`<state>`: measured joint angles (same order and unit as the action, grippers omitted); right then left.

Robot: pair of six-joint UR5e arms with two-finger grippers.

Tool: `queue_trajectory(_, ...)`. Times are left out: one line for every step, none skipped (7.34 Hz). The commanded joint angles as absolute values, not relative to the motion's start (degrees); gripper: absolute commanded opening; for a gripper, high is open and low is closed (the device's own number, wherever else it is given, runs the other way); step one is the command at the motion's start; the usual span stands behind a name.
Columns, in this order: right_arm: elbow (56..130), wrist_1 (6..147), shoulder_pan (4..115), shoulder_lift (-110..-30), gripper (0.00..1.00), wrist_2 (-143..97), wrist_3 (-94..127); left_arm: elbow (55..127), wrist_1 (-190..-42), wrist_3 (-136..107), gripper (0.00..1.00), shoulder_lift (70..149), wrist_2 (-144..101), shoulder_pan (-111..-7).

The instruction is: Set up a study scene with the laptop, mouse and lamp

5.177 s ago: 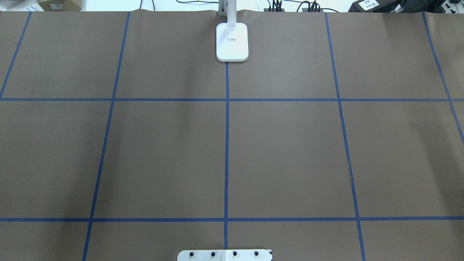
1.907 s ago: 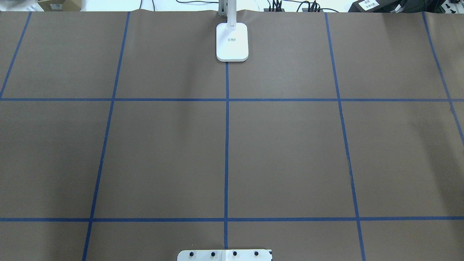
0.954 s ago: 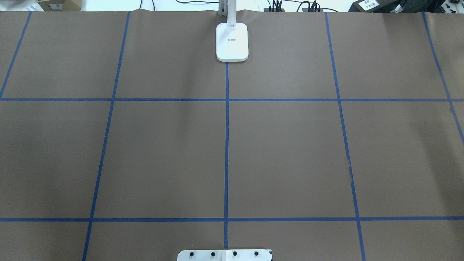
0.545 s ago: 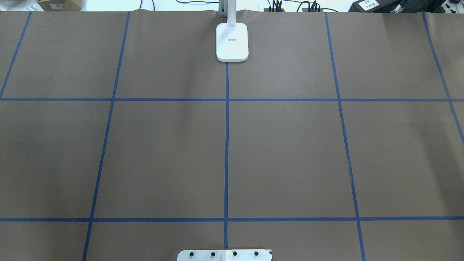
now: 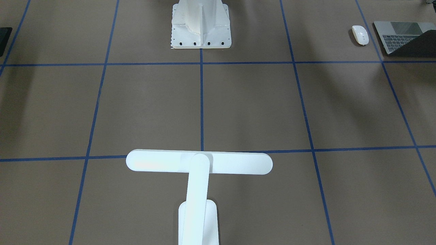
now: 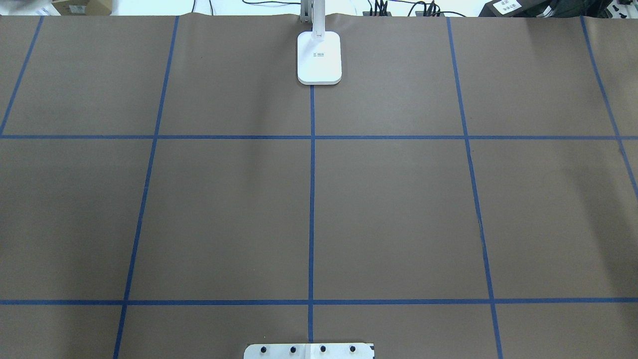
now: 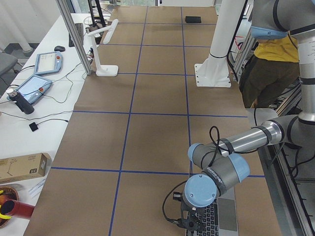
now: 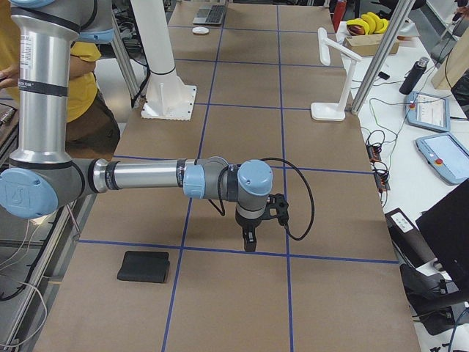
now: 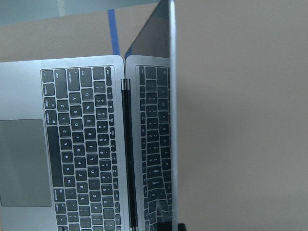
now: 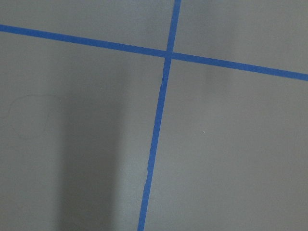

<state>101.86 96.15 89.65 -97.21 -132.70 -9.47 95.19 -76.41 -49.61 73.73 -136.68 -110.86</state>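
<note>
That right arm (image 8: 146, 176) is silver tube with pale-blue caps, black cable (image 8: 311, 207) looping by the black right pincer (image 8: 250, 244); white bolted pedestal (image 5: 201, 23).

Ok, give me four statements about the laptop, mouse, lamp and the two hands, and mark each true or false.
1. The laptop has its lid open. True.
2. The mouse lies on the laptop's trackpad. False: it lies on the table beside the laptop, apart from it.
3. The lamp stands at the table's edge far from the robot, on the centre tape line. True.
4. The right hand hangs over the laptop. False: it is over bare table; the left hand is the one above the laptop.
</note>
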Motion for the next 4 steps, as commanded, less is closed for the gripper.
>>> queue_trajectory(101.87, 96.15, 89.65, -97.21, 1.00, -132.71, -9.49, 95.89, -71.82, -50.53, 0.00, 81.18, -136.93, -109.52)
queue_trajectory(101.87, 96.15, 89.65, -97.21, 1.00, -132.71, -9.49, 95.89, -71.81, -52.71, 0.00, 83.99, -137.28, -107.16)
queue_trajectory(101.87, 96.15, 89.65, -97.21, 1.00, -132.80, -9.41, 95.98, -71.81, -54.65, 0.00, 87.16, -137.46, -106.70)
queue_trajectory(101.87, 96.15, 89.65, -97.21, 1.00, -132.80, -9.49, 96.15, -71.89, -59.45, 0.00, 89.45, -140.42, -104.52)
